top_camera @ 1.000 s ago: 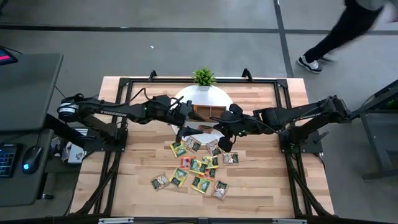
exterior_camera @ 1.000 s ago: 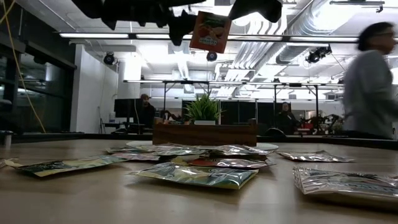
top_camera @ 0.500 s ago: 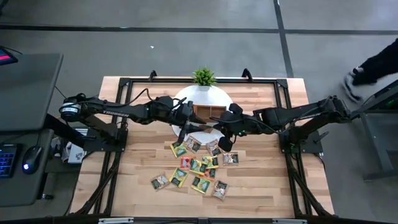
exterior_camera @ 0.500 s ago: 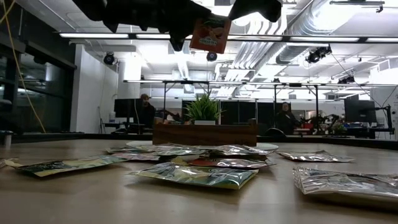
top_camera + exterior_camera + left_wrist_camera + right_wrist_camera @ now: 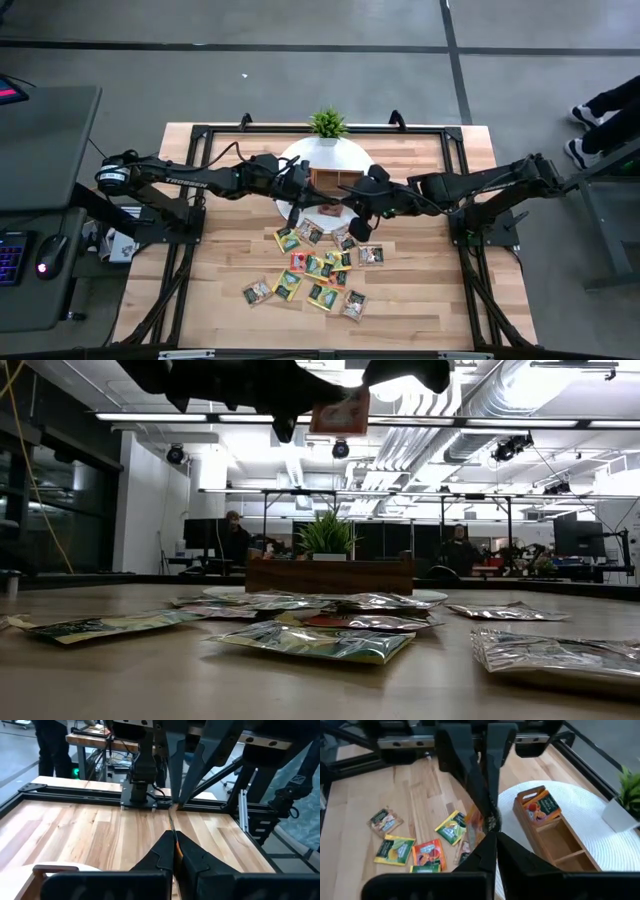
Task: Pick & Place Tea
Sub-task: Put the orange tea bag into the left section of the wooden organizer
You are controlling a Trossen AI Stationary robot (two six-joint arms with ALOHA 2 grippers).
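Observation:
One red-orange tea sachet [image 5: 328,210] hangs in the air over the table's middle, between my two grippers. My left gripper [image 5: 303,207] comes at it from the table's left and my right gripper [image 5: 350,207] from the right; both are shut on it. Several more sachets [image 5: 315,265] lie flat on the wood toward the near edge. The brown wooden tray [image 5: 335,180] stands on a round white mat [image 5: 300,155], with one sachet [image 5: 542,807] in an end compartment. My left gripper pinches the sachet between its two fingers, which come nearly level from the table's left. In the left wrist view the sachet shows edge-on as a thin orange line [image 5: 175,847] between the fingertips. The sachet is lifted clear of the table. My right gripper pinches the same sachet at an edge [image 5: 481,832] between its two fingers, slanting down from the table's right. Its fingertips meet the left fingers [image 5: 470,775] tip to tip. The sachet hangs tilted [image 5: 340,410], high above the sachets on the table.
A small green potted plant [image 5: 327,122] stands at the far edge behind the mat. A black frame [image 5: 455,150] runs round the table's edges. A person's legs [image 5: 605,100] show on the floor to the right. Bare wood lies left and right of the sachets.
My left gripper has shut on the sachet that my right gripper holds up. The sachet, which hung upright below the right fingers, has tipped toward level. Both arms have stayed in place. A person has walked off to the right.

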